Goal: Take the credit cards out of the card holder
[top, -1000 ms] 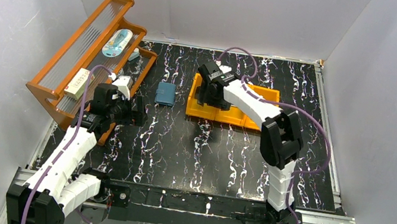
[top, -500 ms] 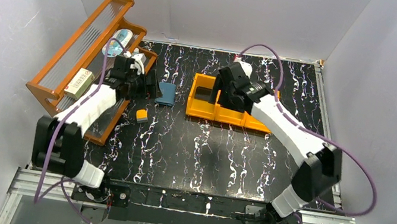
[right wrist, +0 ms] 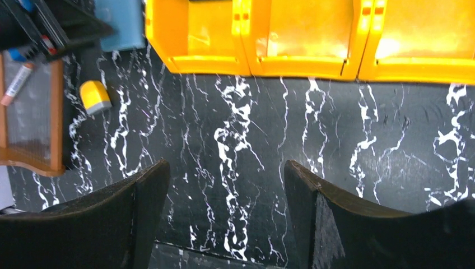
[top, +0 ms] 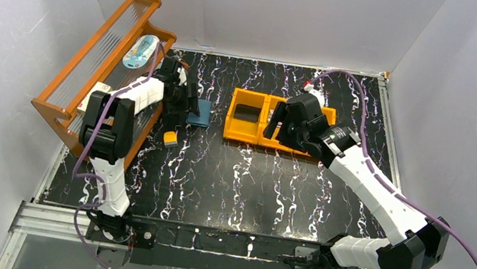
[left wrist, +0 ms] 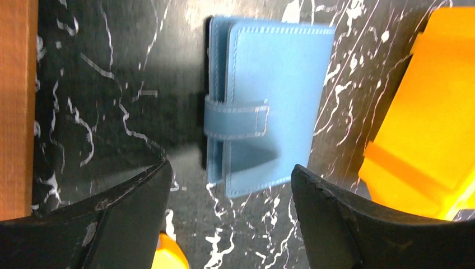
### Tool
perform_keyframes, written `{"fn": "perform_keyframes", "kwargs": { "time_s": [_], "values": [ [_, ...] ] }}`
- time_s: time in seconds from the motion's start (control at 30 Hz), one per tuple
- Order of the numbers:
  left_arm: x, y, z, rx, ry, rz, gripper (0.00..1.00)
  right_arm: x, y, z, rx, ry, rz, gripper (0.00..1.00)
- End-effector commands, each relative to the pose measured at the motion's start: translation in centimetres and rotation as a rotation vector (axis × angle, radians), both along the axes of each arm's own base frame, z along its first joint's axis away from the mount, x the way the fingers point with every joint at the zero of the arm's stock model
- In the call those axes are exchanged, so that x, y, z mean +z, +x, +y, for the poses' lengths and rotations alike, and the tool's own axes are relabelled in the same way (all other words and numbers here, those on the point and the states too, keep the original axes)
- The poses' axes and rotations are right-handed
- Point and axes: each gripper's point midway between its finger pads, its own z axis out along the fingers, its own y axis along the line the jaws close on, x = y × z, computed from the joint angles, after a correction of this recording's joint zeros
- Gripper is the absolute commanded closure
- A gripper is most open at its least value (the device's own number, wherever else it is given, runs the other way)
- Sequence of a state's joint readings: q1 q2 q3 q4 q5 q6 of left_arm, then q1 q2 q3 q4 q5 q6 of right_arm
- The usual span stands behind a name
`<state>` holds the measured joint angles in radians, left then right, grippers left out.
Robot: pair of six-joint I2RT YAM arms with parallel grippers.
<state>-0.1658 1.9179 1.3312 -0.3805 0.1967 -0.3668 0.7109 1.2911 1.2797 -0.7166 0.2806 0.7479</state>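
left hand (left wrist: 231,171) hangs open over the closed card holder (left wrist: 274,95); right hand (right wrist: 227,168), also open, hovers near the orange bin (right wrist: 302,39).

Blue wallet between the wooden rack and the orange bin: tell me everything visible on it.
The small teal-blue bifold card holder looks like leather or imitation leather with pale stitching along its edges. It is folded shut, its closing tab wrapped over one long edge onto the cover. No credit cards show. It lies flat on the black marbled table, apart from the orange bin. The left gripper hangs open over it, one finger to each side, with no contact visible.
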Motion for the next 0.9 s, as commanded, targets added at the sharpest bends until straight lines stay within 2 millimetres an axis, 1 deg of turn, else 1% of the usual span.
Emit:
{"fn": "perform_keyframes", "kwargs": {
  "time_s": [0.0, 0.07, 0.1, 0.13, 0.2, 0.23, 0.27, 0.37, 0.43, 0.53, 0.63, 0.7, 0.87],
  "values": [
    [0.8, 1.7, -0.2, -0.011, 0.036, -0.017, 0.24, -0.4, -1.0, 0.3, -0.001, 0.058, 0.020, 0.18],
    [-0.3, 2.0, -0.3, -0.018, 0.056, 0.002, 0.27, -1.3, -1.4, 0.4, 0.004, 0.060, 0.041, 0.18],
    [-1.1, 1.8, -0.5, -0.029, 0.063, 0.028, 0.31, -1.6, -1.5, 0.4, 0.003, 0.060, 0.052, 0.18],
    [-1.5, 1.6, -0.6, -0.037, 0.074, 0.045, 0.33, -2.0, -1.6, 0.4, 0.005, 0.058, 0.062, 0.18],
    [-2.4, 0.5, -0.8, -0.054, 0.097, 0.075, 0.38, -2.5, -1.8, 0.3, 0.004, 0.052, 0.080, 0.18],
    [-2.5, 0.2, -0.9, -0.059, 0.112, 0.076, 0.41, -2.8, -1.9, 0.3, 0.002, 0.049, 0.087, 0.18],
    [-3.0, -0.6, -0.8, -0.064, 0.132, 0.089, 0.44, -3.1, -2.0, 0.2, 0.000, 0.046, 0.092, 0.18],
    [-3.4, -2.2, -0.9, -0.099, 0.201, 0.087, 0.53, -3.8, -2.2, 0.1, -0.003, 0.045, 0.104, 0.17],
    [-3.2, -3.2, -1.2, -0.131, 0.252, 0.072, 0.62, -4.2, -2.5, 0.2, -0.001, 0.047, 0.118, 0.17],
    [-2.7, -4.3, -1.0, -0.130, 0.279, 0.049, 0.76, -4.8, -2.8, 0.2, 0.002, 0.049, 0.135, 0.17],
    [-1.7, -5.3, -0.8, -0.118, 0.272, 0.029, 0.79, -5.1, -3.1, 0.1, -0.001, 0.055, 0.148, 0.17],
    [-0.9, -6.3, -0.8, -0.119, 0.257, 0.019, 0.83, -5.2, -3.5, 0.1, 0.005, 0.061, 0.154, 0.17],
    [2.3, -9.2, -1.8, -0.144, 0.199, -0.041, 0.84, -5.8, -4.3, 0.1, -0.003, 0.103, 0.176, 0.17]
  ]
}}
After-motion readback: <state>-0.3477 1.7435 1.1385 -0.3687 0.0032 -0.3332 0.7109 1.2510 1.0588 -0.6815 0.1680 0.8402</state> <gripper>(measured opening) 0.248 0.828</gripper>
